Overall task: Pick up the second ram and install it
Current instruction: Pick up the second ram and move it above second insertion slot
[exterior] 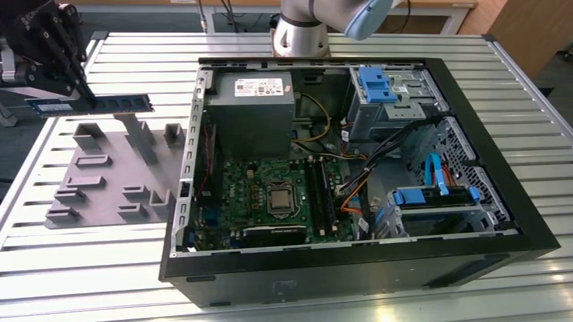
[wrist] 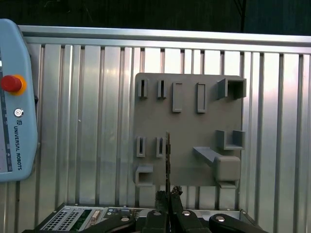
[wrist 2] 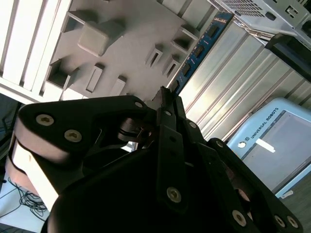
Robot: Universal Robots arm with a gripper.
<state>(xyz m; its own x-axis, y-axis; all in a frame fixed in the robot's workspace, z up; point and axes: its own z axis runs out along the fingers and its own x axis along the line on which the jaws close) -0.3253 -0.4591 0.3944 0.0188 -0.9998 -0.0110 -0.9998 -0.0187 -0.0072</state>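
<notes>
The second ram (exterior: pixel 121 103) is clamped in the closed gripper (exterior: pixel 88 96), held above the grey tray (exterior: pixel 107 181) at 10 o'clock in the exterior view. The slatted metal surface (exterior: pixel 98 268) is occupied centrally by the open PC case (exterior: pixel 430 261); a wood panel (exterior: pixel 524 27) is seen at 1 o'clock.

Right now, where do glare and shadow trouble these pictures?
Exterior view: the table glares pale, the computer case is dim inside. Second wrist view: the gripper is a dark, shadowed mass, the second ram well lit. First wrist view: even light on the grey tray.
</notes>
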